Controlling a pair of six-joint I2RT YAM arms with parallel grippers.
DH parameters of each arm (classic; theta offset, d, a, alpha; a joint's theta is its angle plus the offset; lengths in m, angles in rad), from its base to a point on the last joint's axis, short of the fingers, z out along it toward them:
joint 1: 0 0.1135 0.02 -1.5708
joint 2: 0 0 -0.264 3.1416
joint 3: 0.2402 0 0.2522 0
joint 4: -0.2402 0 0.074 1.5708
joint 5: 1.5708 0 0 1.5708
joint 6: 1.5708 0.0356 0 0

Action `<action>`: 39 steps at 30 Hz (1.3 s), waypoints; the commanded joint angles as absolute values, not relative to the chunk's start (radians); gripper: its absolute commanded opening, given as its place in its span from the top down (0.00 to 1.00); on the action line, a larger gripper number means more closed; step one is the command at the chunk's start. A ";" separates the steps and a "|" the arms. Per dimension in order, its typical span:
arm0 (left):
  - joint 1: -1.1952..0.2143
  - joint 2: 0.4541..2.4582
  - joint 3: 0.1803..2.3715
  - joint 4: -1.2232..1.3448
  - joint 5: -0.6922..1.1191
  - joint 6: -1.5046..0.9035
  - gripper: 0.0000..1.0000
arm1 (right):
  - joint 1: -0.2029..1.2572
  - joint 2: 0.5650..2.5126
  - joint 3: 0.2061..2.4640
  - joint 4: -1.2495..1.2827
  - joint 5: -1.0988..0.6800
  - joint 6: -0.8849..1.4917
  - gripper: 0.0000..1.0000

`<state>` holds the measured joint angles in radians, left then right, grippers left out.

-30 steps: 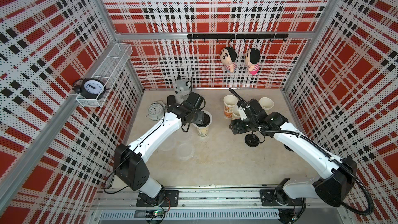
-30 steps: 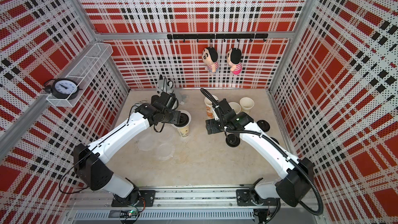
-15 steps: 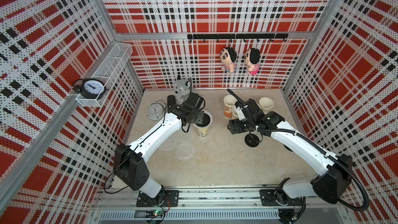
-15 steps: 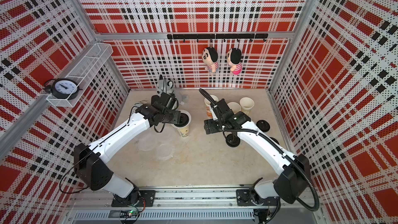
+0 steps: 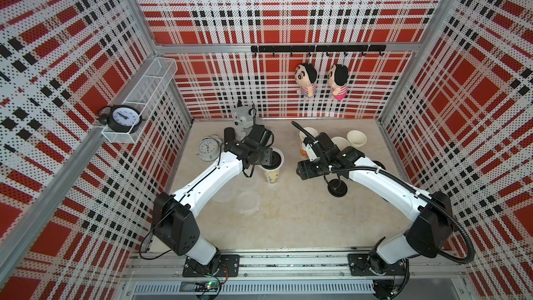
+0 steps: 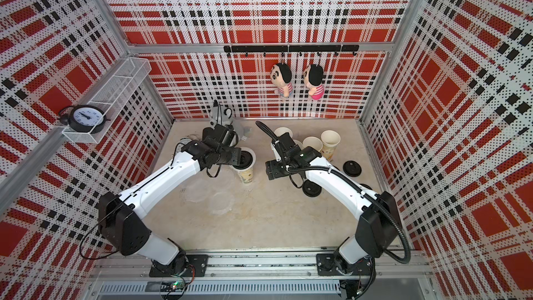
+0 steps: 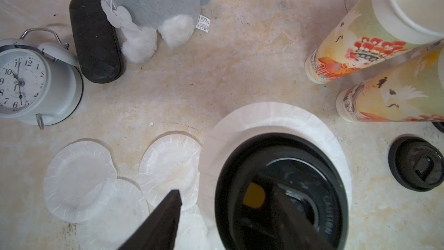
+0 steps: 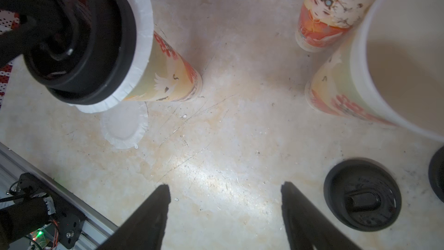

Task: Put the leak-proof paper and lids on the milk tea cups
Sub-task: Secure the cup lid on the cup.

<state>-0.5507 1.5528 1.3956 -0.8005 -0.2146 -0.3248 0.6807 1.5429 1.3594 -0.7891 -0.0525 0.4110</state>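
- Step in hand, as I judge it: the first cup (image 5: pixel 272 175) is being finished. It stands on the table (image 5: pixel 288 220) just off centre toward 11 o'clock, counting the back wall as twelve. A round paper (image 7: pixel 264 114) covers its mouth, and the paper's rim shows around a black lid (image 7: pixel 331 183) set on top.
- The left gripper (image 7: pixel 217 185) hangs over that lid with its jaws parted, one finger above the lid and one outside the cup. They clasp nothing. Whether a finger presses the lid, I cannot tell.
- The right gripper (image 8: pixel 225 185) is released above bare table, with nothing between its fingers.
- Three cups (image 6: pixel 330 138) at 1 o'clock show bare mouths with no paper on them.
- Spare papers (image 7: pixel 77 176) lie flat at 7 to 8 o'clock of the capped cup, and some overlap.
- Next, probably: bring the right gripper to the capped cup and work on its lid with both grippers.
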 commanded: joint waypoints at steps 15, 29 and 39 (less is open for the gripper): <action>-0.541 1.545 1.323 -0.810 -0.204 -0.327 0.38 | 0.708 1.674 1.492 -0.690 -0.087 0.450 0.28; -0.542 1.517 1.251 -0.798 -0.197 -0.343 0.39 | 0.730 1.758 1.566 -0.661 -0.101 0.480 0.36; -0.543 1.517 1.233 -0.779 -0.186 -0.346 0.39 | 0.732 1.808 1.611 -0.660 -0.083 0.497 0.44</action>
<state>-0.5491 1.4948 1.2831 -0.6762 -0.2001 -0.3557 0.7246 1.7782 1.5837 -0.6785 -0.0925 0.4870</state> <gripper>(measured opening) 0.612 0.566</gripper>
